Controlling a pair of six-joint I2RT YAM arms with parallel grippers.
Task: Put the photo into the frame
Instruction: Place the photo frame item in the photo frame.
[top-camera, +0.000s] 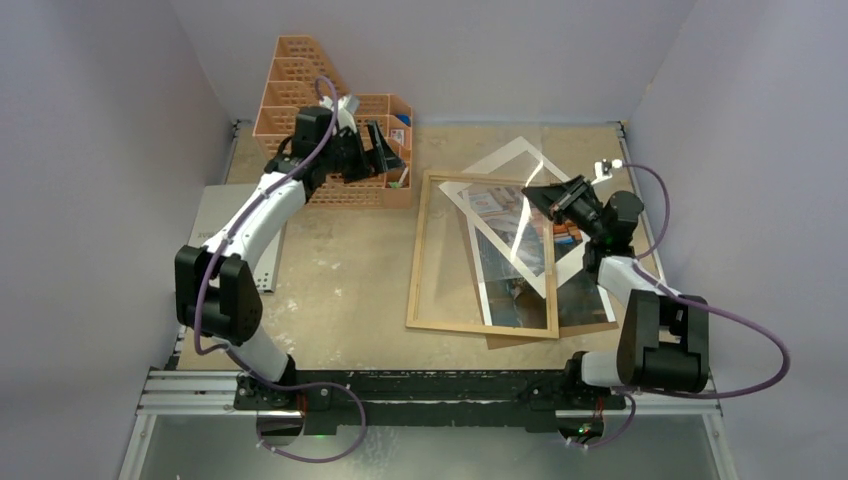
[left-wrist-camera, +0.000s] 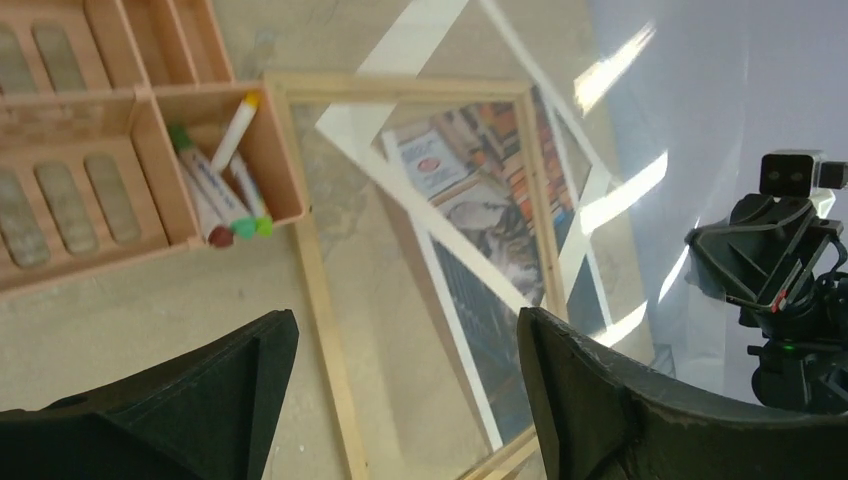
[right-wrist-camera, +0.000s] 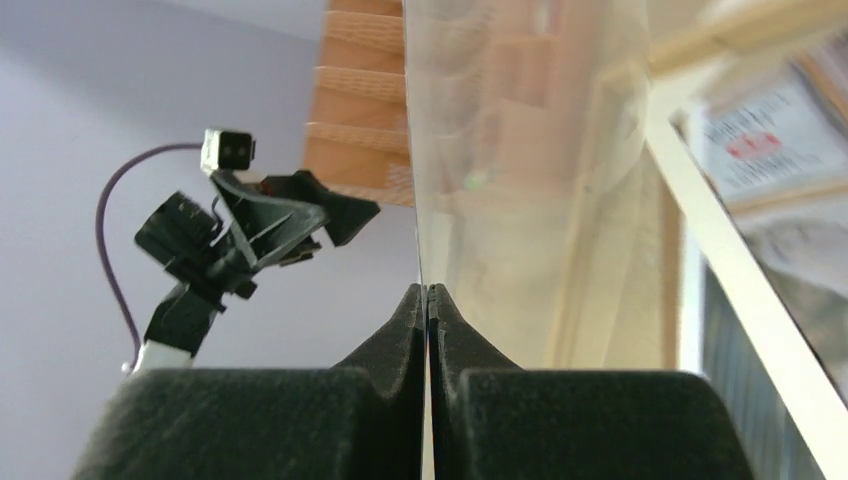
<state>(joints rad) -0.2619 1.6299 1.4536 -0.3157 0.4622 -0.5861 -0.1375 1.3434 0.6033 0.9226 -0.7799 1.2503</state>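
Light-wood frame (top-camera: 419, 250) flat on surface (top-camera: 340, 280); photo (top-camera: 490, 160) skewed across its 1 o'clock corner, clear sheet's edge pinched by right tool (right-wrist-camera: 428, 300); left tool (left-wrist-camera: 405, 390) agape.

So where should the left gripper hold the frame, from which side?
Probably its left rail, from above, a finger each side of the thin wood: the frame lies flat, that rail is bare and nearest the left gripper.

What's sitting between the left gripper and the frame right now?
Between left gripper and frame, top view shows only the orange organizer's marker compartment and a sliver of bare table.
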